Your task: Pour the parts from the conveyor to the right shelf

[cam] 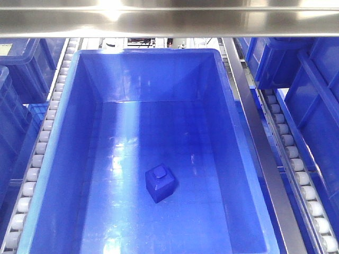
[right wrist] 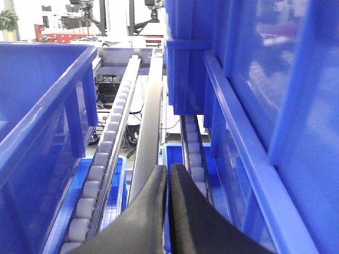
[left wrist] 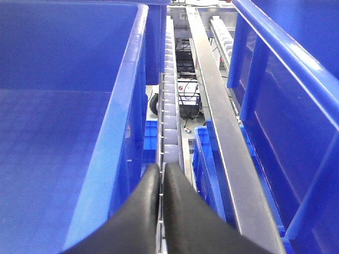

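Note:
A large blue bin (cam: 69, 159) sits on the roller conveyor and fills the front view. One small blue box-shaped part (cam: 160, 182) lies on its floor, near the middle front. Neither gripper shows in the front view. In the left wrist view my left gripper (left wrist: 161, 166) is shut and empty, low beside a blue bin's rim (left wrist: 119, 137). In the right wrist view my right gripper (right wrist: 168, 166) is shut and empty, over a metal rail (right wrist: 148, 121), with the right shelf's blue bins (right wrist: 249, 106) close on its right. The part is out of both wrist views.
Grey roller tracks (cam: 45, 132) (cam: 296, 164) run along both sides of the bin. A steel rail (cam: 254, 132) separates it from the blue shelf bins (cam: 312, 106) on the right. More blue bins (cam: 21, 69) stand at the left. A steel bar (cam: 169, 18) crosses overhead.

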Controlling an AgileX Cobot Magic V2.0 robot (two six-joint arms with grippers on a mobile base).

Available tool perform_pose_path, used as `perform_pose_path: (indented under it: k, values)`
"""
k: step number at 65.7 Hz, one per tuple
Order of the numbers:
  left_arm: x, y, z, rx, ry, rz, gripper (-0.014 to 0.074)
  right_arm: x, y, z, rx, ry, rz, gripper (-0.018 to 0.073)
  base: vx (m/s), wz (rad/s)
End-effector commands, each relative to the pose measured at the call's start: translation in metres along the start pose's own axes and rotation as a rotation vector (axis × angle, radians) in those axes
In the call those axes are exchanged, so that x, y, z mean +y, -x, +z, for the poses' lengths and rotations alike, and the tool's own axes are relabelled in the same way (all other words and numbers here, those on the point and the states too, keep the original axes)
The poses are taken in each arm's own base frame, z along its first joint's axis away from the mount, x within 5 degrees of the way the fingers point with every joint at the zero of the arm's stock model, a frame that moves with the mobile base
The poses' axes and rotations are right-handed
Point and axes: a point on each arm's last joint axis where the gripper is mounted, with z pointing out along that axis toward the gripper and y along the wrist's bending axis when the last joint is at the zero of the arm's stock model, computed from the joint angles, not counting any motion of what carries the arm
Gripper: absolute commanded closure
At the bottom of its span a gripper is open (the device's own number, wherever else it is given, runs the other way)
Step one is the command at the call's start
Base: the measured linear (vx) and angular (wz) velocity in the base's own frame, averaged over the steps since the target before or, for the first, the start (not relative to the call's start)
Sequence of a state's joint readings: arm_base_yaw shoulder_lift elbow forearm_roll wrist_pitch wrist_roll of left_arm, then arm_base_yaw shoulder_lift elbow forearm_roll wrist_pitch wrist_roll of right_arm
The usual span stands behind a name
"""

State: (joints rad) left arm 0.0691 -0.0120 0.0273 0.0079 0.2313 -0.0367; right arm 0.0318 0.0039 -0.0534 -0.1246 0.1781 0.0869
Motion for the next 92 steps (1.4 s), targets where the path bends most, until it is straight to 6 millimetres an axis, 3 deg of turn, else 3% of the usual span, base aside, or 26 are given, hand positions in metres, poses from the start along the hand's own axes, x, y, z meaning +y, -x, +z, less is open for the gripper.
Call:
perform_pose_path:
  k: [1, 13, 92]
  values:
    - [-0.001, 0.014, -0.003, -0.105, -0.008, -0.016, 0.0603, 0.0, 0.012, -0.004, -0.087, -0.004, 0.008, 0.0564, 0.0, 0.0]
    - [-0.001, 0.014, -0.003, -0.105, -0.008, -0.016, 0.0603, 0.004, -0.01, 0.002, -0.146, 0.048, 0.015, 0.0564, 0.0, 0.0]
    - [-0.001, 0.014, -0.003, -0.105, -0.008, -0.016, 0.0603, 0.004, -0.013, 0.002, -0.11, 0.052, 0.013, 0.0564, 0.0, 0.0]
